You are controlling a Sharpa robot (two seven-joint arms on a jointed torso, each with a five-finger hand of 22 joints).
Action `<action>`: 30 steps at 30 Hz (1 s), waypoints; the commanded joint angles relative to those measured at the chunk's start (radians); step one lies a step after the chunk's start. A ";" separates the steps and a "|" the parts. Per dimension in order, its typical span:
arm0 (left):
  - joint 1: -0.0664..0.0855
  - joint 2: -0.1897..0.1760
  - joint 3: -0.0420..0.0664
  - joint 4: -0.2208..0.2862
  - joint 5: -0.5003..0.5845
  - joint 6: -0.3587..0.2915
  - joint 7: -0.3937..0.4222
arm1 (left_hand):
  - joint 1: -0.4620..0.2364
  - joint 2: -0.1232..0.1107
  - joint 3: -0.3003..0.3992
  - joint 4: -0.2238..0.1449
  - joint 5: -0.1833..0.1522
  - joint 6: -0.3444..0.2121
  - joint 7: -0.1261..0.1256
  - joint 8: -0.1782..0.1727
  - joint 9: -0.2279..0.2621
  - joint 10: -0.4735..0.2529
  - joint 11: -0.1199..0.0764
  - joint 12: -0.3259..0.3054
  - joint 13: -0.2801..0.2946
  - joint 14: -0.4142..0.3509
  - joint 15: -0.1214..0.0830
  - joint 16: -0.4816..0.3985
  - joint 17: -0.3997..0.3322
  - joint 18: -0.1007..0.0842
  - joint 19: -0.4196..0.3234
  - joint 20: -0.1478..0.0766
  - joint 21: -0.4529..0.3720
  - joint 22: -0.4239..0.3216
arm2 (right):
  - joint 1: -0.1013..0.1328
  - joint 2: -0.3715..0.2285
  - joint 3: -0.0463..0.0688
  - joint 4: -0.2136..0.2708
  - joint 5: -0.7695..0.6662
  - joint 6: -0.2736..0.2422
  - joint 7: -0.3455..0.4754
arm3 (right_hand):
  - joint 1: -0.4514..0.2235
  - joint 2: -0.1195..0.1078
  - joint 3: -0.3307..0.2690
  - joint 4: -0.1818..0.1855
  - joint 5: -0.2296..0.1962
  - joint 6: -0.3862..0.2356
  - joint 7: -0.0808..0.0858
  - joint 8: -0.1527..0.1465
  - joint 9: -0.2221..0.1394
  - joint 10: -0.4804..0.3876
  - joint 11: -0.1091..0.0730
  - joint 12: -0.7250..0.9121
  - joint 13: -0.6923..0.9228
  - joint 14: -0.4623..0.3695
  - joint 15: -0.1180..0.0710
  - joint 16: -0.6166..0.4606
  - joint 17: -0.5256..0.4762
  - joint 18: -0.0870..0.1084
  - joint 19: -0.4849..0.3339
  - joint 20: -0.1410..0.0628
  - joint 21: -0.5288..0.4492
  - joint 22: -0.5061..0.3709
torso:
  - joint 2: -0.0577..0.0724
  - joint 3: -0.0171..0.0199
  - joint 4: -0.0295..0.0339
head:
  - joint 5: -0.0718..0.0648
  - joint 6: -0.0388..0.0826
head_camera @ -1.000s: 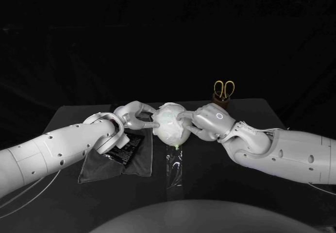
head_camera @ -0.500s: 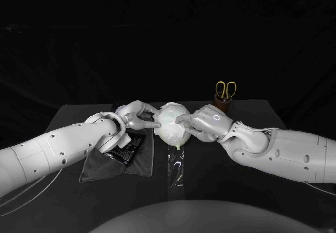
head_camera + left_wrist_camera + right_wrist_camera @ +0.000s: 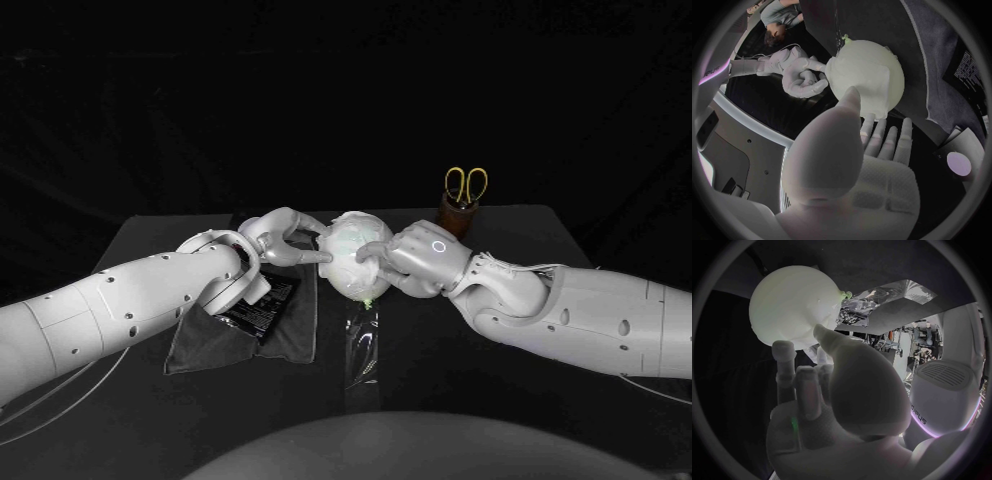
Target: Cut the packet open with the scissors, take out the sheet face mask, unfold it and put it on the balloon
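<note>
The pale balloon [image 3: 351,262] stands mid-table with the white sheet mask [image 3: 870,75] draped over it; its green knot [image 3: 366,299] points toward me. My left hand [image 3: 281,240] touches the balloon's left side, thumb on the mask and fingers [image 3: 882,137] spread beneath its edge. Against the right side presses my right hand [image 3: 411,257], its thumb [image 3: 826,337] on the mask. Neither hand grips anything. The black packet [image 3: 261,300] lies left of the balloon. The yellow-handled scissors [image 3: 464,185] stand in a holder at the back right.
A dark cloth [image 3: 238,340] lies under the packet at the front left. A strip of clear film [image 3: 361,350] lies on the table in front of the balloon. The scissors' brown holder [image 3: 457,214] sits close behind my right hand.
My right hand has shifted slightly left and closer against the balloon. The left hand and the balloon have hardly moved.
</note>
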 commanded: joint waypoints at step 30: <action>0.001 0.002 0.000 0.003 0.003 0.019 0.002 | 0.000 0.014 -0.005 0.000 0.001 -0.006 0.025 -0.002 0.001 -0.006 0.001 -0.005 -0.001 -0.005 -0.002 -0.006 -0.001 -0.011 0.000 0.002 -0.001 -0.001 | 0.003 0.011 0.001 0.011 0.089 -0.043 0.092 | -0.082 0.105 0.041 0.094 -0.004 0.254 0.040 0.037 -0.046 0.057 0.024 0.040 0.220 0.103 0.024 0.003 0.263 -0.009 0.060 0.024 0.061 0.045 | -0.001 0.0002 -0.0004 | 0.005 0.000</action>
